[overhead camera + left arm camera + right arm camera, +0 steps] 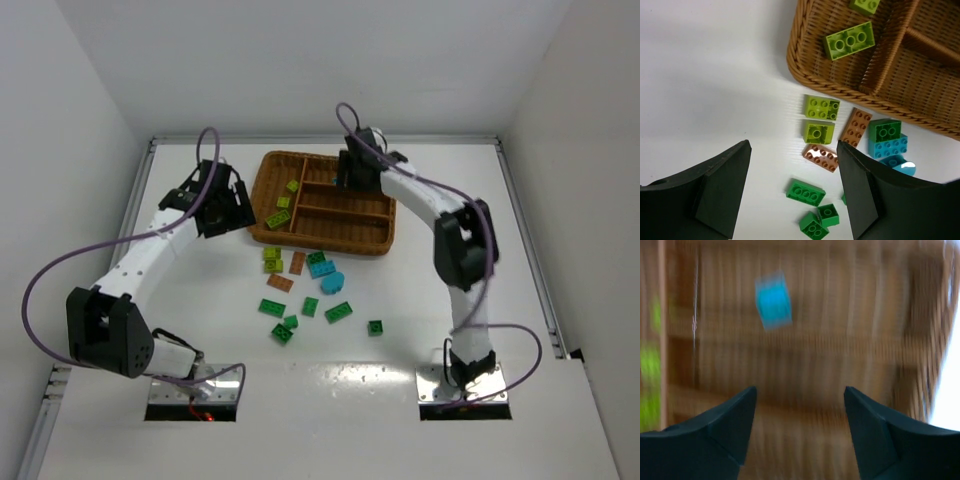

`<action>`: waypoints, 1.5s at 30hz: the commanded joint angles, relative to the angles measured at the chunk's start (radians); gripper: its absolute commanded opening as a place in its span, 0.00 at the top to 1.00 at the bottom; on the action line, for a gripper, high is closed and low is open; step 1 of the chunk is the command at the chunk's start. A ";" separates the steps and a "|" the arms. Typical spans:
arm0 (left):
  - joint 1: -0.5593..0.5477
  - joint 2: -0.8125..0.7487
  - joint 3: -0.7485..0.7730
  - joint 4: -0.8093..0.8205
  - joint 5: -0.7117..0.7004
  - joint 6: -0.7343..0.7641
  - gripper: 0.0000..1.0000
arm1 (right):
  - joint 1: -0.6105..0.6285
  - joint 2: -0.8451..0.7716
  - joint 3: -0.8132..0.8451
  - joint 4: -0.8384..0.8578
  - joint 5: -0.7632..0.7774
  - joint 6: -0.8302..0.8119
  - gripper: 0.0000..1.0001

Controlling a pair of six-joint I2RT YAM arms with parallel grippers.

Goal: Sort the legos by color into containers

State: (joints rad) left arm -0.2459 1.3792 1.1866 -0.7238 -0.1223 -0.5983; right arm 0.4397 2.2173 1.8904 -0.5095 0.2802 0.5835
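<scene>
- No text, label, brand, number or sign can be read in any view.
- The studs of the legos in the left wrist view show no letters that can be made out.
- The right wrist view is blurred, so nothing can be read on the tray there.

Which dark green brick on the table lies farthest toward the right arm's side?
The lone dark green brick, which stands apart by itself. The other dark green bricks all lie left of it.
</scene>
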 commanded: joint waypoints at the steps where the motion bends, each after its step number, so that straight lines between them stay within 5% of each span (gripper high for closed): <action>1: 0.020 -0.017 -0.031 0.000 0.001 0.015 0.24 | 0.066 -0.374 -0.336 0.124 -0.062 0.004 0.27; 5: 0.020 -0.038 -0.053 0.009 0.001 0.015 0.24 | 0.164 -0.601 -0.707 0.122 -0.110 0.004 0.13; 10: 0.030 -0.051 -0.074 0.009 0.001 0.015 0.24 | 0.278 -0.722 -0.913 0.103 -0.165 0.004 0.07; 28: 0.030 -0.069 -0.093 0.018 0.010 -0.003 0.24 | 0.403 -0.487 -0.873 0.206 -0.184 -0.086 0.02; 34: 0.030 -0.078 -0.093 0.018 0.010 -0.003 0.24 | 0.421 -0.455 -0.884 0.276 -0.107 -0.077 0.10; 45: 0.030 -0.069 -0.093 0.018 0.001 -0.003 0.24 | 0.430 -0.436 -0.840 0.266 -0.023 -0.077 0.49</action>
State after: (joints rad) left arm -0.2276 1.3327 1.0943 -0.7170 -0.1196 -0.5922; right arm 0.8616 1.7817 0.9882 -0.2474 0.2100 0.5007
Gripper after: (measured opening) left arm 0.757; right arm 0.635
